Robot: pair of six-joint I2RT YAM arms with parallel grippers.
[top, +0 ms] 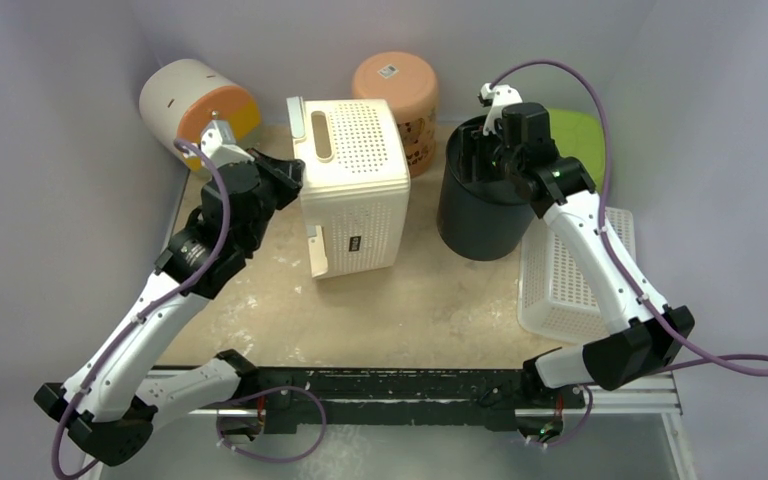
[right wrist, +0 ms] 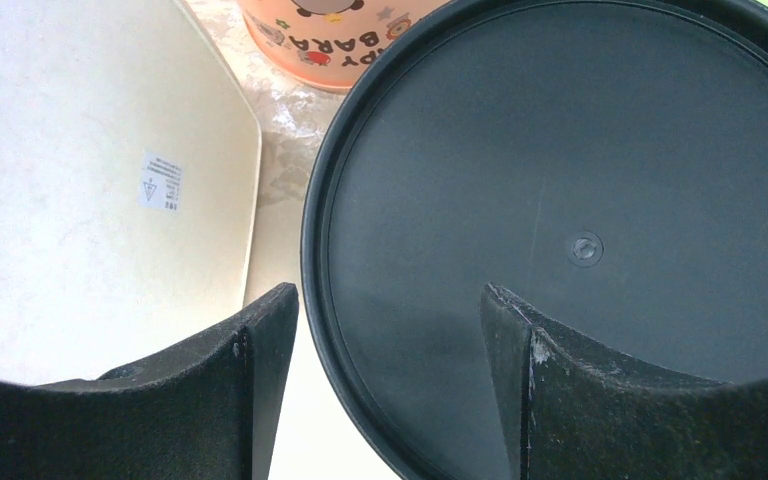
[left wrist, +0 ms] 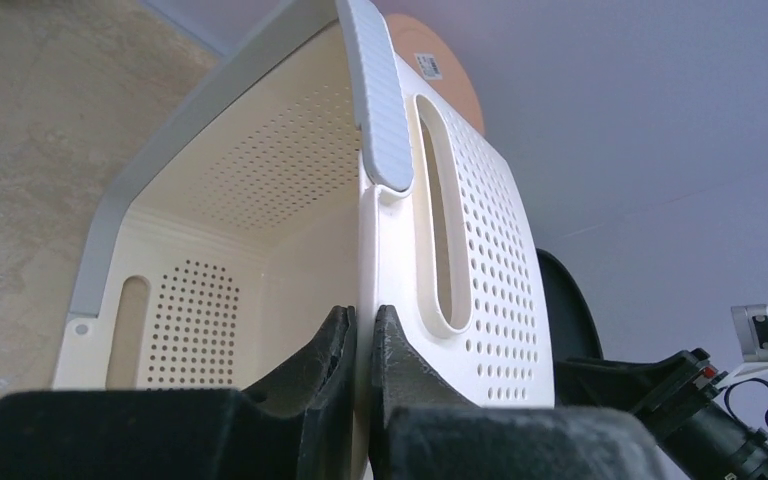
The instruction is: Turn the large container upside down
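Grip matters most: left pincer (left wrist: pixel 363 318) is pinched narrow on a side wall of the cream perforated container (left wrist: pixel 480 260), which lies on its side mid-counter (top: pixel 430 300), mouth toward the left arm. Hold firm and roll the wrist until the mouth lands flat. Right pincer (right wrist: pixel 385 310) gapes wide astride the black bucket (right wrist: pixel 580 180) rim.

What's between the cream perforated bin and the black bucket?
Just a narrow strip of bare tabletop; cream bin and black bucket don't touch. Orange tub sits behind the gap. Shows in top and right wrist views.
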